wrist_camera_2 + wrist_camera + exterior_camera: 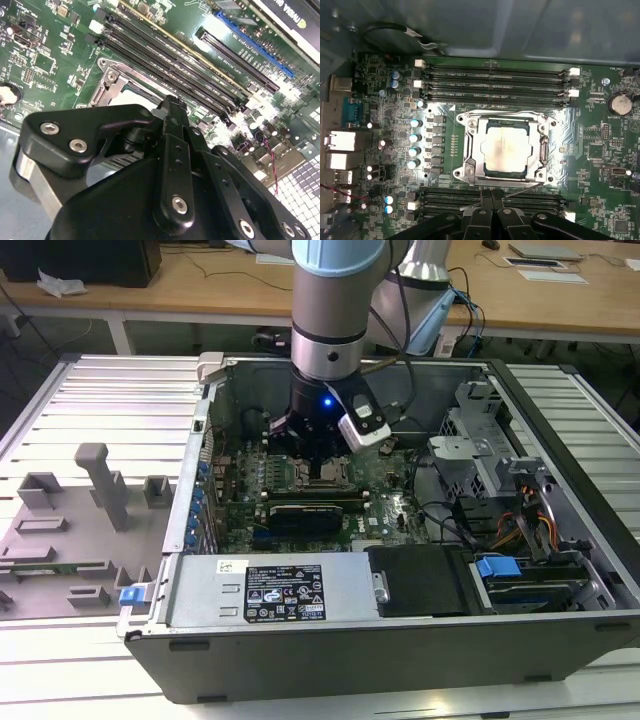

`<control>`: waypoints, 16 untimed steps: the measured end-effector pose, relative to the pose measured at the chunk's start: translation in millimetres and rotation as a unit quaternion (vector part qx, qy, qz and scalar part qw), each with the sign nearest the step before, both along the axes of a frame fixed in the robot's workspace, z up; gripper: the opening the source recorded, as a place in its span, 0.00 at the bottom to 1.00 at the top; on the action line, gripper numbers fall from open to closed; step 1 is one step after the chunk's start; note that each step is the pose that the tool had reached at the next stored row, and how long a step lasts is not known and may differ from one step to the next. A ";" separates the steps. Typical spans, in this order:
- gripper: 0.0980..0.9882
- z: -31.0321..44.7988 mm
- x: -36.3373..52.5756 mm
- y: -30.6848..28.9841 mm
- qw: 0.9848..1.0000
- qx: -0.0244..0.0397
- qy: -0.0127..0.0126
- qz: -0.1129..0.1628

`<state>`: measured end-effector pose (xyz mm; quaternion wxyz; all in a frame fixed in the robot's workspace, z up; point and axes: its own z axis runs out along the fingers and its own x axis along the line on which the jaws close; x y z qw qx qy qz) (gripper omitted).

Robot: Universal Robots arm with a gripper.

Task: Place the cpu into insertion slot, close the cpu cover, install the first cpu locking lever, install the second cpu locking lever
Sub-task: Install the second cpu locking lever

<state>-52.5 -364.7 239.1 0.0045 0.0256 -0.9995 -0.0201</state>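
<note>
The cpu (pixel 506 150), a silvery square chip, lies flat in the insertion slot (pixel 461 120) on the green board. The cpu cover (pixel 540 150), a silvery frame, lies down around the chip. A thin wire locking lever (pixel 520 190) slants out from the socket's edge across the black memory slots. My gripper (pixel 492 197) sits just beside that socket edge, fingers together and shut, its tips close to the lever. In the second wrist view a black finger (pixel 171 107) points at the socket (pixel 112 82). In the exterior view the gripper (pixel 322 462) hangs low inside the case over the socket.
The open computer case (pixel 560 380) has metal walls all around the board. Long black memory slots (pixel 495 80) run on both sides of the socket. Drive cages (pixel 480 455) and cables crowd the exterior view's right. A grey fixture tray (pixel 90 500) lies outside.
</note>
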 end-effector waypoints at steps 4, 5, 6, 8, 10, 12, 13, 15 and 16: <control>0.01 -1.7 -1.0 -7.4 1.000 0.024 0.000 0.000; 0.01 -2.1 -1.1 -8.5 1.000 0.027 0.000 0.000; 0.01 -2.8 -1.4 -10.2 0.999 0.032 0.000 0.000; 0.01 -4.6 -2.1 -15.0 0.999 0.043 0.000 0.000; 0.01 -6.5 -3.9 -20.1 0.999 0.052 0.000 0.000; 0.01 -7.6 -6.4 -21.9 0.998 0.057 0.000 0.000; 0.01 -9.6 -9.6 -22.5 0.998 0.061 0.000 0.000; 0.01 -14.0 -11.1 -28.0 0.998 0.065 0.000 0.000; 0.01 -15.5 -11.8 -29.0 0.998 0.070 0.000 0.000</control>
